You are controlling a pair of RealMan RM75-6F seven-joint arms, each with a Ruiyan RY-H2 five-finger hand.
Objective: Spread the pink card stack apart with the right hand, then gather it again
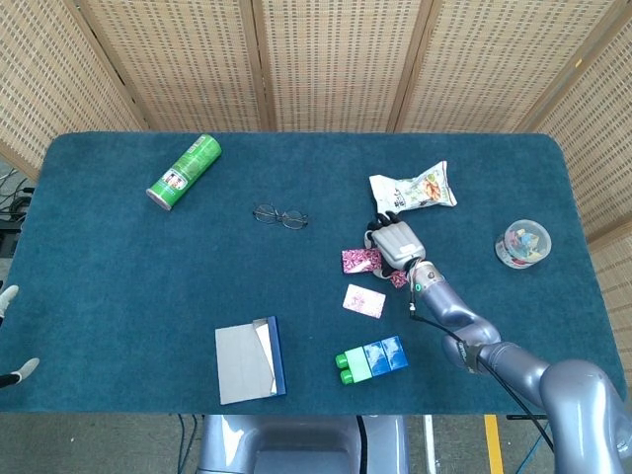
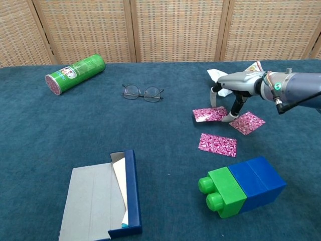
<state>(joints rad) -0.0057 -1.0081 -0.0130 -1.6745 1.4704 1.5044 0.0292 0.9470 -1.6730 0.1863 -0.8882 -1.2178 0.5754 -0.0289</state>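
Observation:
Two pink patterned cards lie apart on the blue table cloth (image 1: 118, 276), and another is held just above it. In the chest view one card (image 2: 210, 114) is held in the fingertips (image 2: 232, 117) of my right hand (image 2: 236, 89), a second card (image 2: 247, 122) sits just right of them, and a third card (image 2: 216, 144) lies nearer the front. In the head view my right hand (image 1: 397, 243) covers part of the cards; the left card (image 1: 360, 260) and the front card (image 1: 363, 300) show. The fingers are spread and point down, gripping the left card between them. My left hand's fingertips show at the left edge of the head view.
A green and blue block (image 2: 242, 187) stands just in front of the cards. A snack bag (image 1: 415, 190) lies behind the hand. Glasses (image 1: 279, 216), a green can (image 1: 184, 172), an open blue box (image 1: 249, 359) and a plastic tub (image 1: 522, 243) lie further off.

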